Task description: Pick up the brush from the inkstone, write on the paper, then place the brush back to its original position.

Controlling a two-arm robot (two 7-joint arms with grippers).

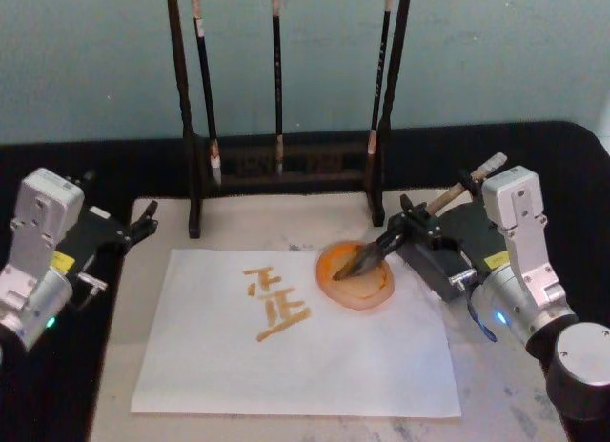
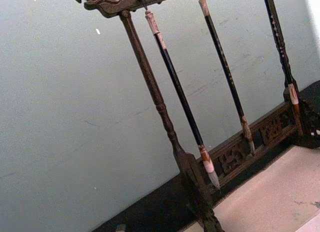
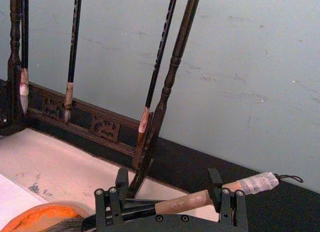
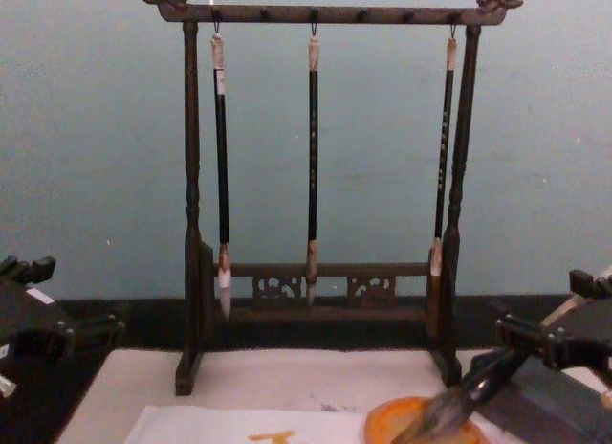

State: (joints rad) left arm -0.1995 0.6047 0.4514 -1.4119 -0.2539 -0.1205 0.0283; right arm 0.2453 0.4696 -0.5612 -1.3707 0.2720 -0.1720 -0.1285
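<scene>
Head view: right tool (image 1: 412, 225) open around the brush's tan handle, dark bristles down in the orange inkstone (image 1: 355, 275) resting on the paper's (image 1: 295, 366) right part; orange strokes at mid-sheet. Left tool (image 1: 143, 218) parked at the beige mat's left edge, fingers spread.

Right wrist view: fingers (image 3: 216, 184) spread wide, not closed on the brush handle, inkstone rim below.

Chest view: bristles touching the dish; brush rack (image 4: 325, 272) behind with three slim brushes.
</scene>
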